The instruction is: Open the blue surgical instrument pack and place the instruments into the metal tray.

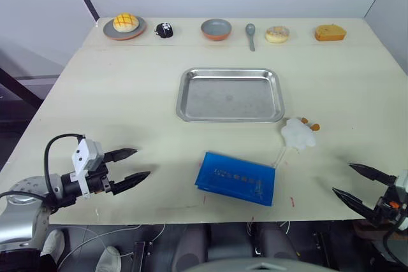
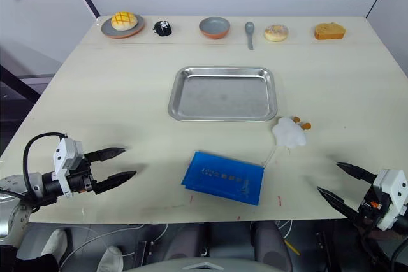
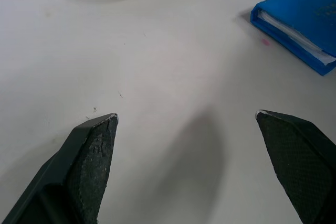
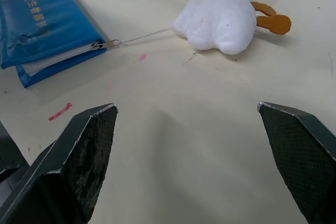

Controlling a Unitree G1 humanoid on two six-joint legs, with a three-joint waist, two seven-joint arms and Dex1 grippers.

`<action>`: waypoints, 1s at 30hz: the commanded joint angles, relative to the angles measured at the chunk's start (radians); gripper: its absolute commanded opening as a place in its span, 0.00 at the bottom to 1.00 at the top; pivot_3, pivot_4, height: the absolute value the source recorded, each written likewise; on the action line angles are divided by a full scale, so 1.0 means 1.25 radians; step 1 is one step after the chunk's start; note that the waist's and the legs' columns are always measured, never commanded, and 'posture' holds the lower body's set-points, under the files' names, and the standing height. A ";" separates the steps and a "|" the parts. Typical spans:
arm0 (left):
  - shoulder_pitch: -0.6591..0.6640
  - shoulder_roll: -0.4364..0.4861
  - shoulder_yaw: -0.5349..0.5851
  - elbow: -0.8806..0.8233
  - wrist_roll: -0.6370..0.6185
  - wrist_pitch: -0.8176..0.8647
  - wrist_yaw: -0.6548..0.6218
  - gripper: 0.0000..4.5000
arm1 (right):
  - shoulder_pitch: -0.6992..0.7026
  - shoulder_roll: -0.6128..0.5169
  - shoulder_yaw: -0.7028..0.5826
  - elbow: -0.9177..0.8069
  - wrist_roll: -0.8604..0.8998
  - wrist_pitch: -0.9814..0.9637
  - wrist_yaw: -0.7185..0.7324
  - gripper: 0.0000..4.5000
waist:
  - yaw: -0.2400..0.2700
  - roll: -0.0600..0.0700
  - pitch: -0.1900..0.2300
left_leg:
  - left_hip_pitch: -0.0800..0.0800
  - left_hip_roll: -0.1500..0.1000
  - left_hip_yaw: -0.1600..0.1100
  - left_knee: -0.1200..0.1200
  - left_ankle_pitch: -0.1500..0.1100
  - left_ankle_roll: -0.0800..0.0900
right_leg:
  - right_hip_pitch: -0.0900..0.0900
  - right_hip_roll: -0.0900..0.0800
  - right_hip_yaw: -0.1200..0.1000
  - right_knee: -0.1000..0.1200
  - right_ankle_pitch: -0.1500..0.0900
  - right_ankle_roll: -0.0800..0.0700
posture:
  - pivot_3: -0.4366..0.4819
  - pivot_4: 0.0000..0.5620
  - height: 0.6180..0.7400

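Observation:
The blue surgical instrument pack (image 1: 236, 178) lies closed and flat near the table's front edge, below the metal tray (image 1: 230, 94), which holds nothing. The pack's white inner edge and zipper pull show in the right wrist view (image 4: 44, 23). The instruments are hidden. My left gripper (image 1: 132, 164) hovers open over bare table to the left of the pack. At the front right corner, well right of the pack, my right gripper (image 1: 350, 179) is open too.
A white glove-like lump with orange bits (image 1: 298, 133) lies between the tray and the pack, tied by a thin cord to the pack's zipper. Along the far edge stand a plate with a bun (image 1: 125, 26), a small black object (image 1: 164, 30), a bowl (image 1: 216, 28), a spoon (image 1: 250, 34), a doughnut (image 1: 276, 34) and a cake (image 1: 330, 32).

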 commanded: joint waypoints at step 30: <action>-0.242 -0.037 -0.205 0.102 0.017 -0.027 -0.194 0.33 | -0.028 0.006 0.116 -0.107 -0.018 0.023 -0.002 0.79 | 0.000 0.000 0.000 | 0.000 0.000 0.000 0.001 0.000 0.000 | 0.000 0.000 0.000 0.001 0.000 0.000 | 0.48 0.27 0.94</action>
